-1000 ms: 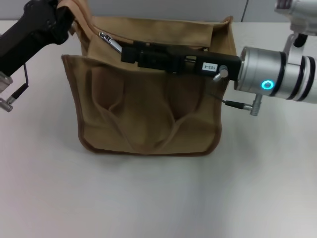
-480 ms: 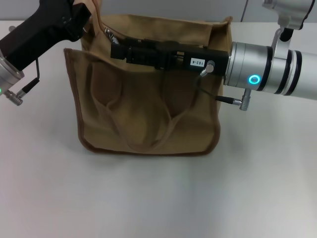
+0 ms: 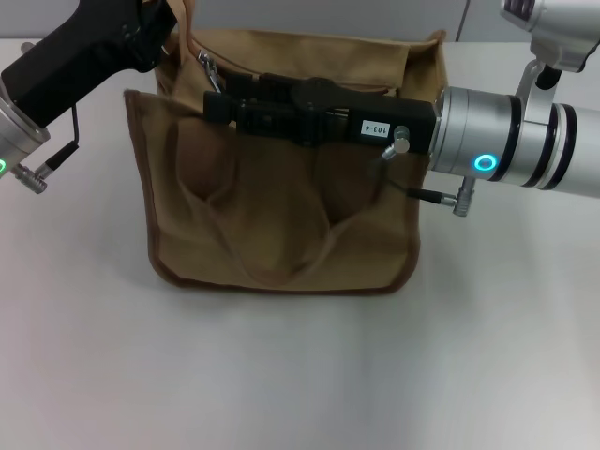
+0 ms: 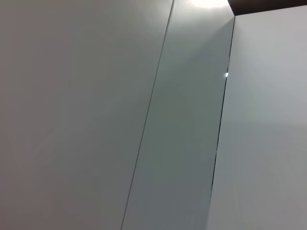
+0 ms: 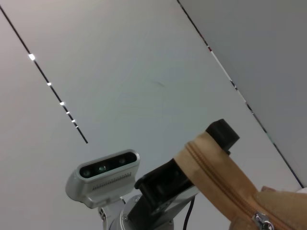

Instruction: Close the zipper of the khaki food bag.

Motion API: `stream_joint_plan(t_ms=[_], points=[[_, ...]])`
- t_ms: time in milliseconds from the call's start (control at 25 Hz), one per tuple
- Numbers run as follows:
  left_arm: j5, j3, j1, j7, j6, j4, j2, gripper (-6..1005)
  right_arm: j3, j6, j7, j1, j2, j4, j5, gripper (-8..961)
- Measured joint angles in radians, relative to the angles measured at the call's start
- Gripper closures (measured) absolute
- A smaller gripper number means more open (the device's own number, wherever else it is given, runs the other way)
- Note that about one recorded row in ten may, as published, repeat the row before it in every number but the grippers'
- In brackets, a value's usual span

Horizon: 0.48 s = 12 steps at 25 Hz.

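Khaki food bag (image 3: 281, 225) stands upright on the white worktop (image 3: 300, 375), its zipper (image 3: 208, 67) running left-right along the top. Left hand (image 3: 167, 23) pinches the bag's left end; right hand (image 3: 220, 103) reaches across, grip unclear.

Our right tool (image 3: 217, 103) lies across the khaki food bag (image 3: 281, 216), near the zipper (image 3: 208, 67) pull. Left tool (image 3: 159, 33) grips the bag's top left corner. Bag's upright on the counter (image 3: 300, 375).

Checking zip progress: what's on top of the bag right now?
The right gripper lies along the bag's top, hiding most of the zipper. The silver pull shows by the left corner, where the left gripper holds fabric up.
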Motion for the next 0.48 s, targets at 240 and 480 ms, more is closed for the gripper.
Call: stream_joint_plan(t_ms=[240,480], points=[[-0.001,0.0,-0.006,0.0,-0.001,-0.002,0.0,967,0.002,0.052,-0.002,-0.002,0.0,0.002,0.003,164],[-0.001,0.0,-0.014,0.0,-0.002,-0.006,0.0,965,0.008,0.061,-0.005,-0.002,0.0,0.003,0.015,165]])
